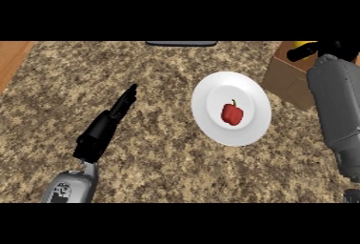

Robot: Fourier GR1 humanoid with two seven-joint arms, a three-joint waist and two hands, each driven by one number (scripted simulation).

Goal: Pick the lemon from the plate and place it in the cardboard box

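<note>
A speckled brown granite counter [183,167] fills almost the whole head view, with a strip of bare wood [13,57] along its upper left edge. The grey right forearm [337,105] runs up the right side and reaches over the cardboard box [288,78], which stands at the upper right corner, just beside the plate. The white plate [211,95] lies right of centre on the counter. The left forearm [70,188] comes in at the lower left, and the black left hand [105,126] points up and to the right, its fingers straight and pressed together, holding nothing, well apart from the plate. The right hand [337,47] is above the box at the top edge, its dark fingers curled round the lemon [304,45], of which only a small yellow patch shows; the lemon is off the plate and over the box's opening. A small red bell pepper [232,113] with a green stem lies in the middle of the plate. A thin dark object [181,43], too cut off to name, sits at the top edge.
</note>
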